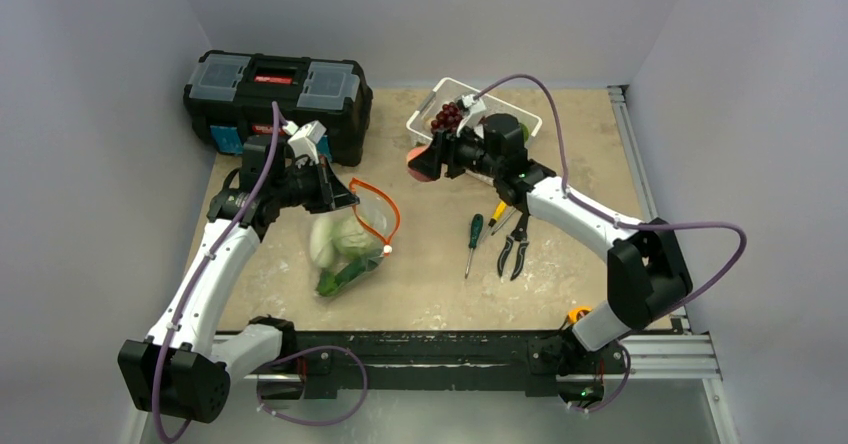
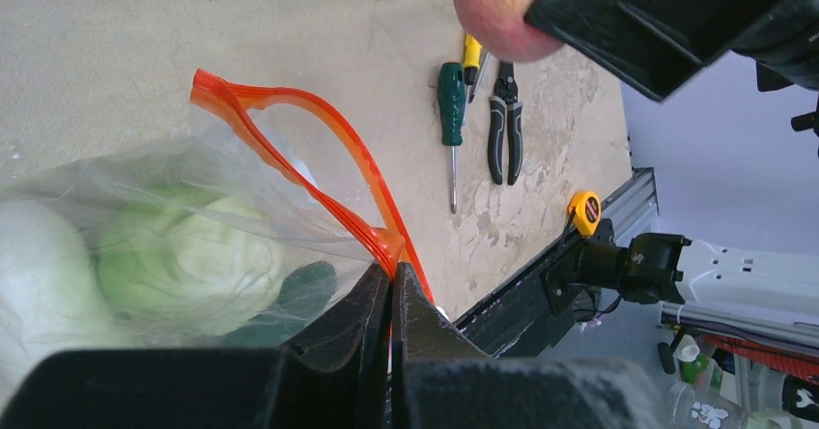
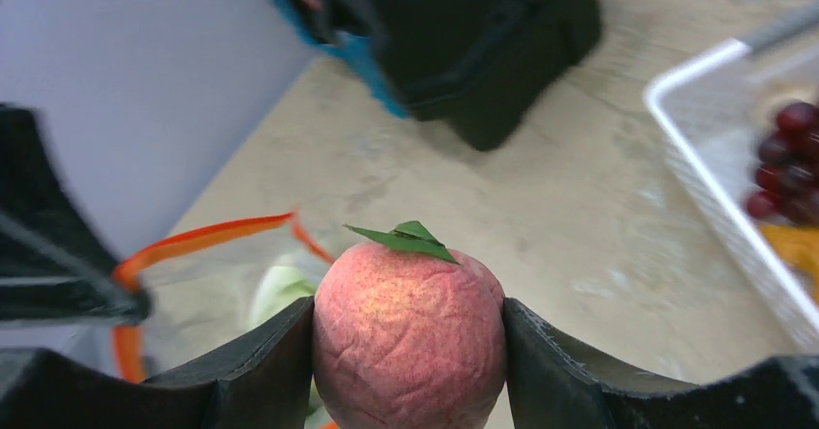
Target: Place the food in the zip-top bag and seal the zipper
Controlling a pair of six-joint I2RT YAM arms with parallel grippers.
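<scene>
- Peach (image 1: 420,164), seen from above: clamped in my right gripper (image 1: 432,157) between the white basket (image 1: 520,124) and the zip-top bag (image 1: 350,249), well apart from the bag's mouth. My left gripper (image 1: 342,199) pinches the orange zipper (image 1: 388,214). The bag's length runs toward the near edge. Screwdrivers (image 1: 473,239) and pliers (image 1: 517,249) lie to its right.
- Left wrist: jaws closed tight on the zipper strip. A cabbage (image 2: 183,255) and a cucumber (image 2: 301,289) sit inside the bag.
- Right wrist: both fingers (image 3: 261,371) press the peach's sides, its leaf (image 3: 406,238) pointing up. The bag's open mouth lies lower left, and the black toolbox (image 3: 483,33) stands beyond.
</scene>
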